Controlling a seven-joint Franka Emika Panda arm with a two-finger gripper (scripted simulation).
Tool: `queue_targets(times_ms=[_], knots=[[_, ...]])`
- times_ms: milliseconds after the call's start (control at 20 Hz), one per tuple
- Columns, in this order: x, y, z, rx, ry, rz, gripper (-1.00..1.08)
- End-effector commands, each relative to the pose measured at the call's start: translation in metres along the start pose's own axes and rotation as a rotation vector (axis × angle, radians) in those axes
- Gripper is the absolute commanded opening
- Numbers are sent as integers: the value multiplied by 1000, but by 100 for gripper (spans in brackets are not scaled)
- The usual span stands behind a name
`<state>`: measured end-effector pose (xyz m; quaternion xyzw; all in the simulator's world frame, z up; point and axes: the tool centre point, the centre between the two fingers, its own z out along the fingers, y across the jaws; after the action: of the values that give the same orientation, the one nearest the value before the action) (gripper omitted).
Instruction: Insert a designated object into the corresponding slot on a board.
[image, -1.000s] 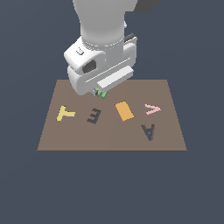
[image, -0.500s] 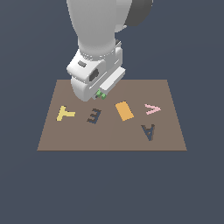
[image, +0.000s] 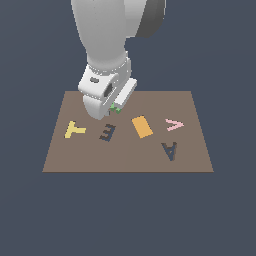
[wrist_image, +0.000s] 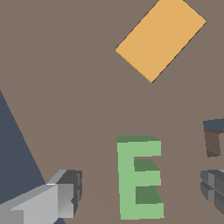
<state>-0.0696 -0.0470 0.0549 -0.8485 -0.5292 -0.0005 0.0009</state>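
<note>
Open fingers (wrist_image: 140, 192) straddle the green E (wrist_image: 139, 177), ungripped; closing off-centre could twist it, misaligning it for the slot (image: 107, 133).

The E block (wrist_image: 139, 177) lies on the board (image: 125, 157) between the fingers (wrist_image: 65, 192).

Lying on one board (image: 125, 157): one green E (wrist_image: 139, 177), one T (image: 75, 130), one V (image: 174, 124), one orange block (image: 142, 126), two slots (image: 106, 133).

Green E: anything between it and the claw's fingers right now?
No. In the wrist view the green E sits between the two fingers of the claw, with only bare brown board on either side, nothing touching.
</note>
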Motion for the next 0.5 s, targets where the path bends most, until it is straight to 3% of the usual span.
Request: queue_targets(times_ms=[0,450], knots=[[-2,0,3,-1,-1,-26,100],[-3,1,8,0,-2,-39,100]])
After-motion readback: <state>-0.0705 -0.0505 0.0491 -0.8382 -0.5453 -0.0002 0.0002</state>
